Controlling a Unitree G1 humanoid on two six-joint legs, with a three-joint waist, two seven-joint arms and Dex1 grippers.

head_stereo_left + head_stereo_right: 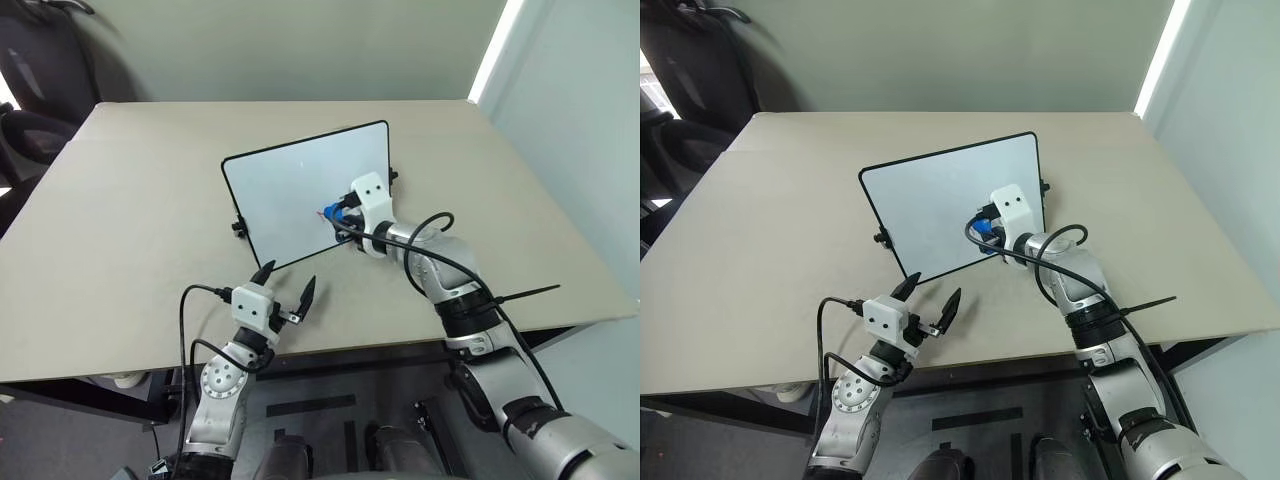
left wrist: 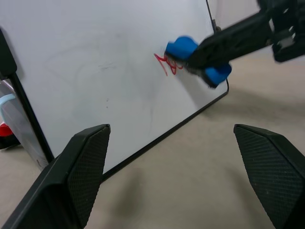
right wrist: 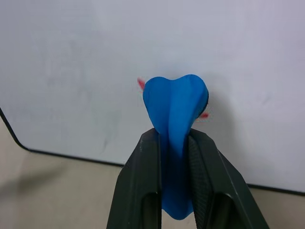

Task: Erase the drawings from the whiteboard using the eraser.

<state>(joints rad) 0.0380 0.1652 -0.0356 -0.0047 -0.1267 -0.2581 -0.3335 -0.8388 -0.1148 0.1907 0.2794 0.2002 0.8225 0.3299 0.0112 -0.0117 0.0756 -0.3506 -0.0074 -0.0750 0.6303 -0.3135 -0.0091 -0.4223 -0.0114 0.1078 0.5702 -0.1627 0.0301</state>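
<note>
A whiteboard (image 1: 300, 190) lies slightly askew in the middle of the head view, on a beige table (image 1: 130, 250). Dark chairs (image 1: 30, 90) sit beyond the table's upper left corner, and a black cable (image 1: 205, 300) loops off the left wrist at lower left. Nothing stands between the grippers and the board.

The right gripper (image 1: 345, 215) is clamped tight on the blue eraser (image 3: 175, 107), pressing it onto the board near its lower right corner, right over the red drawings (image 2: 167, 63). From overhead its dark fingers and the eraser hide most of the scribble; the left wrist view shows the red lines poking out beside the eraser. The left gripper (image 1: 288, 285) hovers spread wide and empty, just off the board's near edge.
</note>
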